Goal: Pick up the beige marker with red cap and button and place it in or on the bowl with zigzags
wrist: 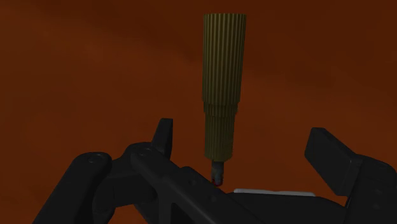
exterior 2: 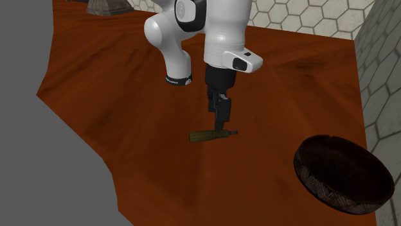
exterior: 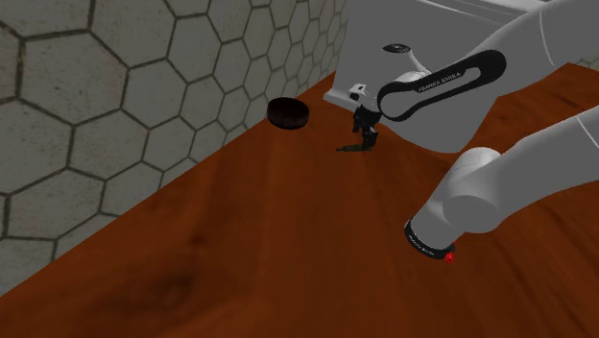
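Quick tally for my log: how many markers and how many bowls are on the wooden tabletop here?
marker, olive-beige and ribbed: 1
bowl, dark: 1
Total: 2

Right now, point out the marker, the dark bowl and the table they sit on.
marker (exterior 2: 202,136): second exterior view, middle of its ribbed barrel.
bowl (exterior 2: 344,173): second exterior view, on its inside wall.
table (exterior 2: 115,96): second exterior view, bare reddish-brown top.
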You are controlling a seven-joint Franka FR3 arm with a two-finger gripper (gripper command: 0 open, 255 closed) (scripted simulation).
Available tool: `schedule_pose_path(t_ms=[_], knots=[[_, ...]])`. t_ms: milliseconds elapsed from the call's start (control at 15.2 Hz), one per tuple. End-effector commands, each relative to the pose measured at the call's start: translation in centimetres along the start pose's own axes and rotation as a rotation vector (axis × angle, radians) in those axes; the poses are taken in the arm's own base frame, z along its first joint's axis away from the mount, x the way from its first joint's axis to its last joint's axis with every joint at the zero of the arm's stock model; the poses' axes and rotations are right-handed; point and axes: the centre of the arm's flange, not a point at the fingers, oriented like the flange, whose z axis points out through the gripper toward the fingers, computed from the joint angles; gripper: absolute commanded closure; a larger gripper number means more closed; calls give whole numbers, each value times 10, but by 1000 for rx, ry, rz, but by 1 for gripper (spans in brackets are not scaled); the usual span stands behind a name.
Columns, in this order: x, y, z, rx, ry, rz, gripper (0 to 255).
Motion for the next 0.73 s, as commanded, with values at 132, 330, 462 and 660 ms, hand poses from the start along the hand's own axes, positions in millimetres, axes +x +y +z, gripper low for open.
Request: schedule_pose_path(t_ms=[132,330,462,660], knots=[[1,5,24,-16,-1,-41,0],[0,6,40,-16,-1,-41,0],[0,6,48,-16,-1,-41,0],[0,6,48,-16,-1,-41,0]])
